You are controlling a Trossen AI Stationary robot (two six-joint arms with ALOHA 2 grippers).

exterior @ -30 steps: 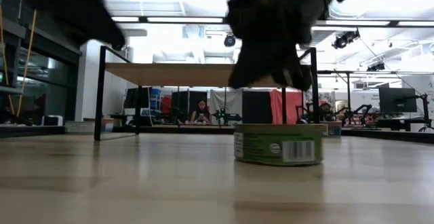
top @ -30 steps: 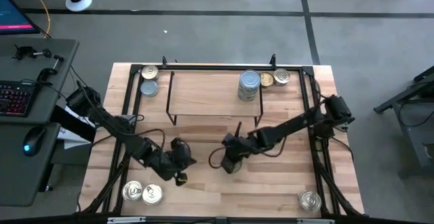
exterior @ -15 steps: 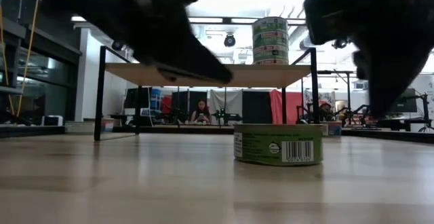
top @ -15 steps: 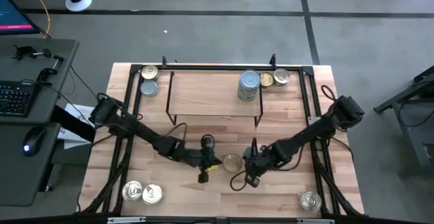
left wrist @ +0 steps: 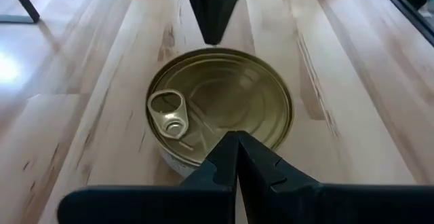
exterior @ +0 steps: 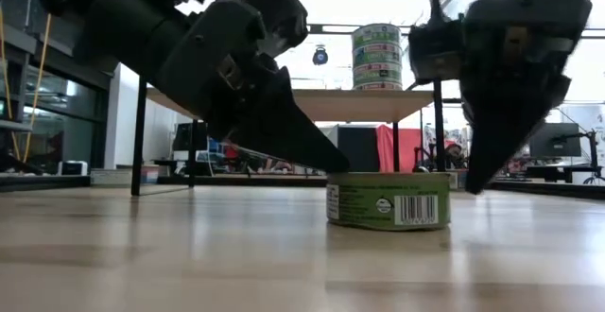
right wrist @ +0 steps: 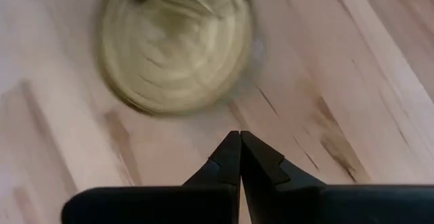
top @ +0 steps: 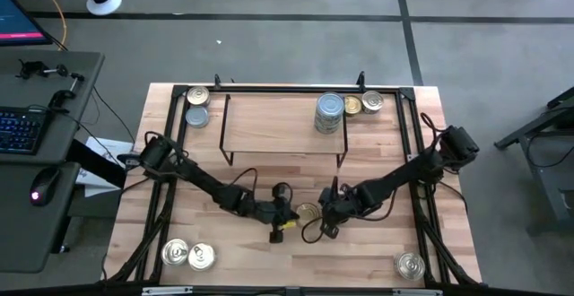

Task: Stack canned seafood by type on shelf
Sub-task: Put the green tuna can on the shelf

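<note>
Two robot arms close in from either side on a single gold-topped tin lying flat on the table, just below the centre of the overhead frame. The left pincer comes at it from the frame's left and the right pincer from the right, so the tin sits between the two tips. Both pincers are pressed closed to a point and grip nothing; in each wrist view the dark fingers meet in a single wedge aimed at the can. Held that way, the tips look better suited to nudging or steadying the tin than to lifting it, though that is a reading of the pose.

The tin is low and round, with a gold lid ringed by concentric ridges and a pull tab set off-centre. From table height its side shows a green label with a barcode panel.

The shelf, a pale wood board on thin black legs, stands in the upper middle of the overhead frame. A stack of tins with a pale-blue top sits at its right end, and one gold and one silver tin lie beside it toward the upper right. Two more tins rest at the upper left, a silver pair at the lower left and one silver tin at the lower right. Most of the sorting appears still to be done.
</note>
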